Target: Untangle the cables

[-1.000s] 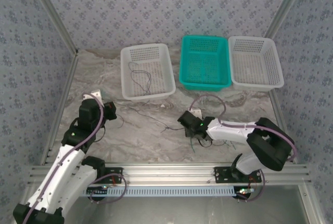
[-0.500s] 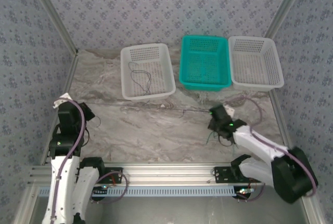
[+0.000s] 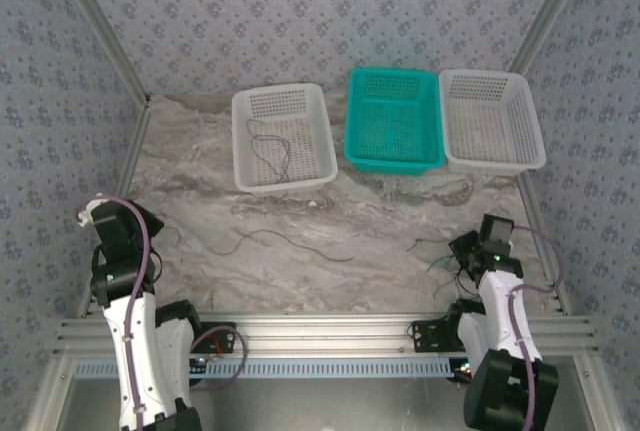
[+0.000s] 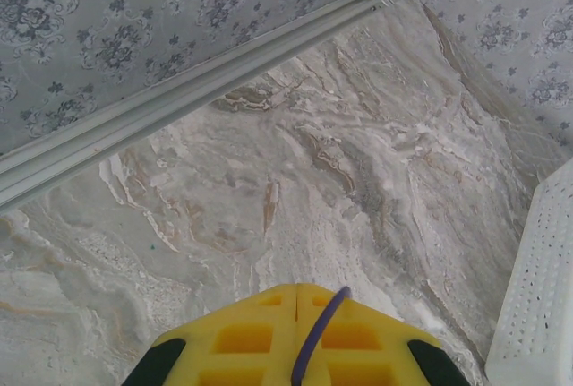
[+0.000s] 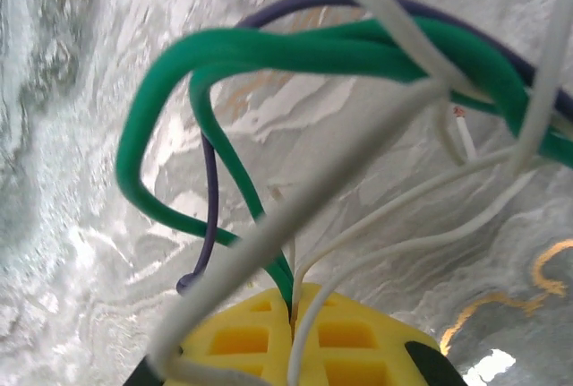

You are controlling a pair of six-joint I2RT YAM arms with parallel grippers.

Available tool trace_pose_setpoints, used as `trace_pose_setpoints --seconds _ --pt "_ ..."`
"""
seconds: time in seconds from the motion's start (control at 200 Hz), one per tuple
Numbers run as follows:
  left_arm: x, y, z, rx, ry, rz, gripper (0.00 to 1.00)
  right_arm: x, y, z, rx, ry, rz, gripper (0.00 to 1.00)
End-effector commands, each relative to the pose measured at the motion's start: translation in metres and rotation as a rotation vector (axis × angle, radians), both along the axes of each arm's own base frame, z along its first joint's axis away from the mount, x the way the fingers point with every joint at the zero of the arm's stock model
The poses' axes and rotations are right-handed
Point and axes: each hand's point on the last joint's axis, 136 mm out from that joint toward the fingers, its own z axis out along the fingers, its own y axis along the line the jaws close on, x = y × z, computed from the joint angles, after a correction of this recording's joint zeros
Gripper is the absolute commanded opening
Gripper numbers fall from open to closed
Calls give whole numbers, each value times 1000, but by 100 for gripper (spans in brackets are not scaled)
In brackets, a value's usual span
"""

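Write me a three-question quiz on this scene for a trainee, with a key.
1. True or false: the teal basket stands between the left white basket and the right white basket.
2. Which basket holds a dark cable? A) left white basket B) teal basket C) right white basket
3. Fill in: the right gripper is shut on white cables and a ____ one.
Key: 1 true; 2 A; 3 green, the green cable.
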Motion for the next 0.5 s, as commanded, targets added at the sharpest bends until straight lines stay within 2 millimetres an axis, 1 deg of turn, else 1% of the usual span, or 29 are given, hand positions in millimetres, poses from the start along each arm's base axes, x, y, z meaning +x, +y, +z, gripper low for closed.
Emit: trace_pose_setpoints --seconds 0.0,0.03,0.07,0.13,0.17,0.24,0.275,0.325,0.34,0.365,0.37,0.375,0.41,0.44,0.465,0.495 --pt "4 -1 -3 -28 -9 -2 0 13 10 18 40 -44 105 0" --pt "7 -3 -5 -43 -18 -13 0 15 12 18 37 -36 126 0" --pt "14 -11 -8 -72 -36 -52 0 18 22 18 32 -35 177 0" --pt "32 -34 -5 -128 -108 -196 0 25 43 20 12 -49 290 0" --pt "42 -51 1 -179 -165 -292 0 26 57 21 -19 -43 361 0" --pt "56 -82 24 -240 -269 -465 0 31 84 26 -57 -55 490 0" --pt "59 -92 35 -241 -291 -514 0 33 96 28 -67 -52 538 0" --pt "59 -104 56 -190 -309 -571 0 34 109 26 -66 -35 585 4" --pt "59 -106 61 -173 -310 -581 0 35 113 25 -62 -31 594 6" --pt "58 -109 70 -136 -311 -592 0 35 117 23 -56 -20 608 12" --pt "58 -110 72 -130 -312 -595 0 35 118 22 -54 -16 611 15" --pt "58 -110 73 -123 -311 -594 0 35 120 22 -54 -15 616 15" --pt "57 -111 85 -80 -312 -597 0 34 124 16 -49 14 634 33" --pt "56 -111 95 -47 -317 -590 0 33 125 12 -50 41 640 46" --pt "55 -111 103 -26 -321 -589 0 33 126 9 -50 60 648 53" --pt "54 -112 113 -9 -332 -592 0 33 128 8 -46 73 657 56"
